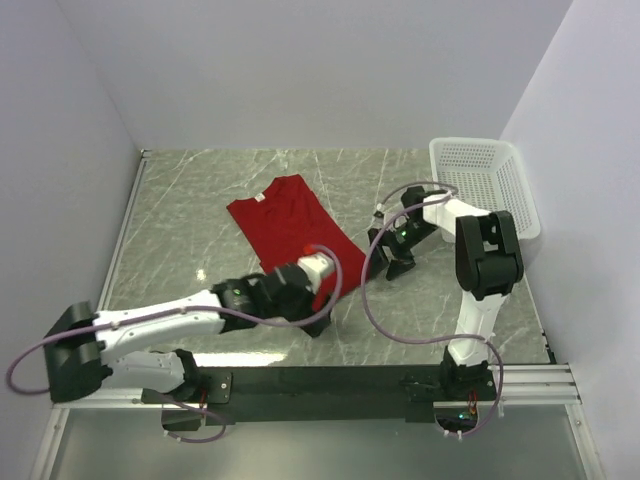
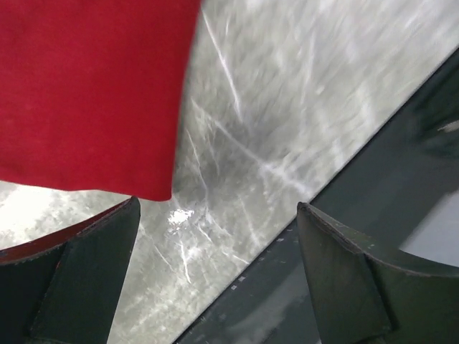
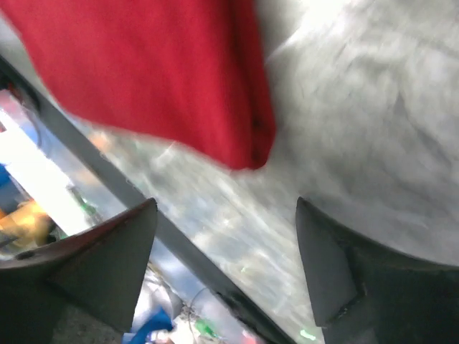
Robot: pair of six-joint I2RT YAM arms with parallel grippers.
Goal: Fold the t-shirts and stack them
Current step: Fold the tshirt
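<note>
Dark fingers [image 2: 86, 272] of the left gripper [image 2: 217, 205] stand wide apart with nothing between them, only the bare marble table [image 2: 287, 107] showing in the gap. That gripper sits at the near end of the t-shirt [image 1: 285, 220], which lies flat and slantwise mid-table as 1 long narrow red shape. The right gripper [image 1: 395, 262] is also spread and empty, just right of the shirt's near corner. At the far right corner sits the white basket [image 1: 485, 180].

Place: robot test cell in a lab.
Walls: plain white panels [image 1: 300, 70] on three sides.
Table: grey marbled top [image 1: 200, 200].
Fixtures: left arm [image 1: 160, 320] and right arm [image 1: 485, 260] bolted to a black rail [image 1: 330, 385], purple cables [image 1: 366, 300] trailing.
</note>
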